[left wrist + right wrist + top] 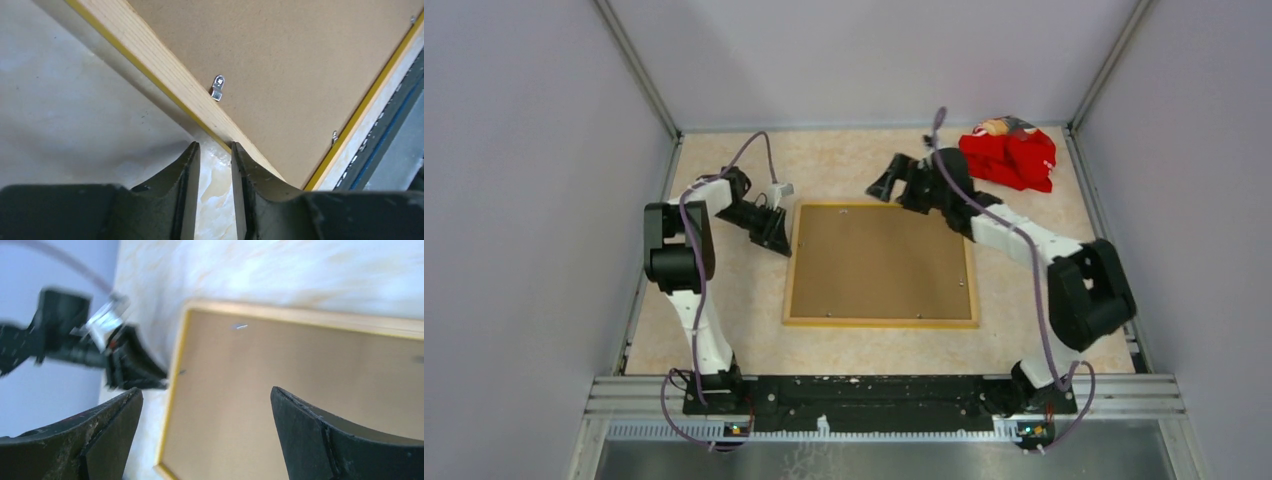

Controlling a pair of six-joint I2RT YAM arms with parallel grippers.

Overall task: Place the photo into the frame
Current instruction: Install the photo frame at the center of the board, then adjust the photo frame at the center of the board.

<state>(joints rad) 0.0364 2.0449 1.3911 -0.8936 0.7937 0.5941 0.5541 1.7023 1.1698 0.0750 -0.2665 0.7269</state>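
Observation:
The frame [879, 322] lies face down in the middle of the table, with its pale wood back up and a thin yellow edge showing. The plain brown backing board [879, 262] fills it. The photo is not in view. My left gripper [776, 235] sits low at the frame's left rail [165, 75]. Its fingers [215, 146] are a narrow gap apart, with only bare table between them. My right gripper [886, 185] hovers over the frame's far edge. It is wide open and empty [206, 395] and looks down on the board [280, 365].
A crumpled red cloth [1012, 155] lies at the far right corner. Small metal clips [218, 87] hold the board along the rail. Grey walls close in the table on three sides. The left gripper also shows in the right wrist view [135, 367].

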